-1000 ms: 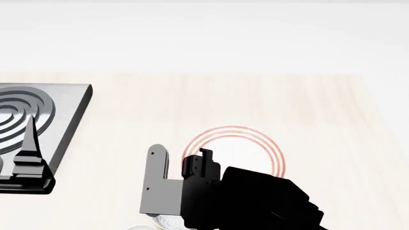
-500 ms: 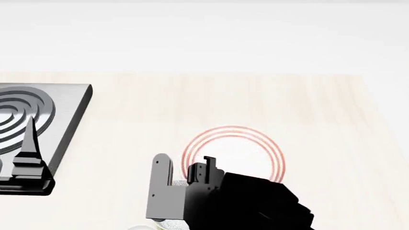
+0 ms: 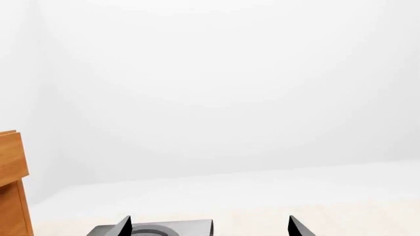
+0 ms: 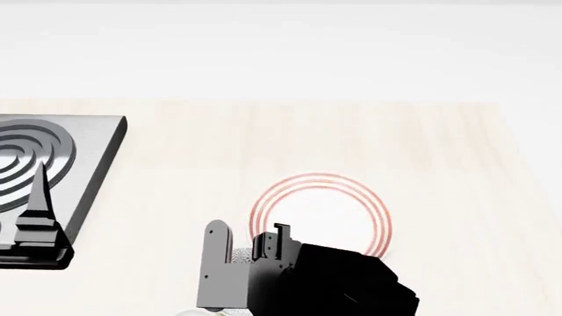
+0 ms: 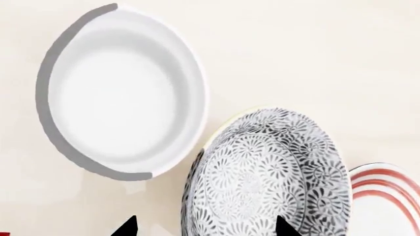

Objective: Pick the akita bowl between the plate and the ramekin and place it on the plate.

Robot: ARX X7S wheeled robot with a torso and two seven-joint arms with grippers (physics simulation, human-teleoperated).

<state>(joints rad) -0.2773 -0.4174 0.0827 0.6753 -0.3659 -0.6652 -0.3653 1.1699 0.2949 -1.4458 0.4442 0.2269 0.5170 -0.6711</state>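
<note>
In the right wrist view the akita bowl (image 5: 266, 177), covered in a grey-and-white lacy pattern, lies between the white ramekin (image 5: 121, 96) and the red-ringed plate (image 5: 387, 196). My right gripper (image 5: 204, 227) is open and straddles the bowl's near part. One fingertip overlaps the bowl's plate side, and the other stands apart from the bowl on its ramekin side. In the head view the right gripper (image 4: 235, 258) hangs just left of the plate (image 4: 320, 207), and only a speckled sliver of the bowl (image 4: 239, 255) shows. My left gripper (image 4: 37, 210) is open over the hob.
A grey hob (image 4: 52, 155) with concentric rings sits at the table's left, also seen as the hob (image 3: 167, 228) in the left wrist view. A brown wooden panel (image 3: 10, 187) stands beside it. The right arm's black body (image 4: 333, 283) hides the plate's near edge.
My right gripper has sunk lower and toward the near edge beside the plate. The left gripper has not visibly moved.
</note>
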